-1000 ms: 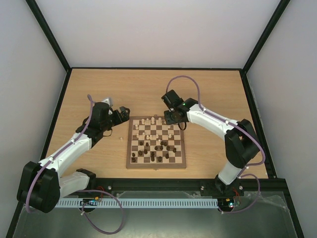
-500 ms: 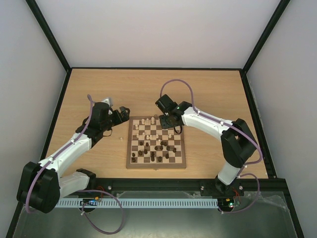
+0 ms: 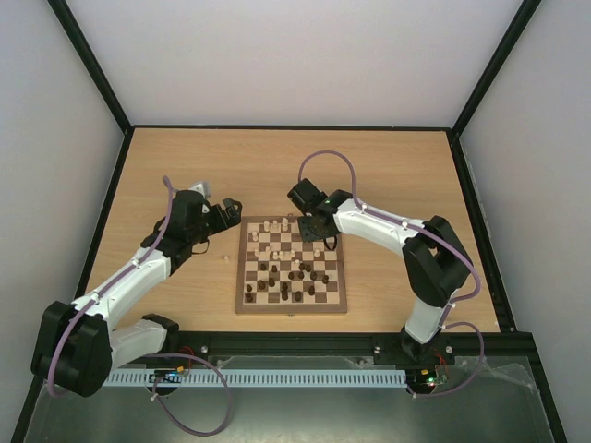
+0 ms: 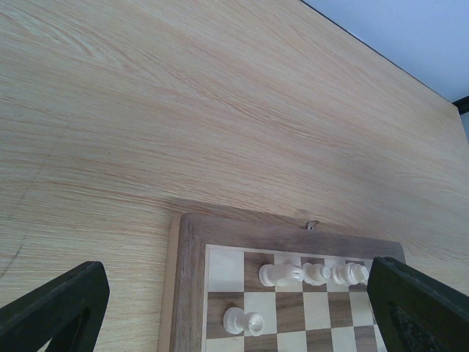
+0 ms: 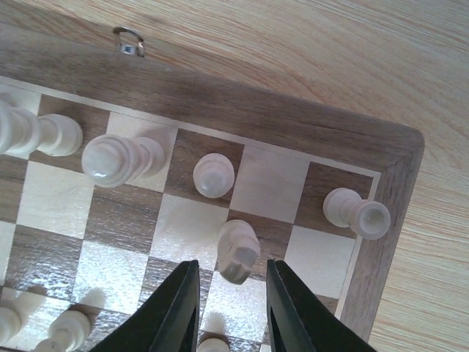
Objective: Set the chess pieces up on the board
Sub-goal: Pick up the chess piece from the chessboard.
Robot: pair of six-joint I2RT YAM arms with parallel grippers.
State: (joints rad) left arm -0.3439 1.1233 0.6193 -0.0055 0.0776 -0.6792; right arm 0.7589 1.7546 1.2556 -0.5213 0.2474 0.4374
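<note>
Swung left since 1 second ago, right gripper (image 5: pixel 233 268) straddles 1 cream piece (image 5: pixel 238 246) for repositioning (pinching yet? cannot tell); left gripper (image 4: pixel 234 301) waits spread wide beside the board (image 4: pixel 192 242).

we see a pale wooden table (image 3: pixel 388 166) with long straight grain, which shows most plainly in the left wrist view (image 4: pixel 183 110). a thin black frame (image 3: pixel 291 126) edges its far side, and two black posts (image 3: pixel 92 69) slant up from the far corners. plain white walls (image 3: pixel 295 55) close in the back and both sides. along the near edge runs a black rail (image 3: pixel 305 341), just in front of it a white slotted strip (image 3: pixel 305 378), then a grey surface (image 3: pixel 305 415).
</note>
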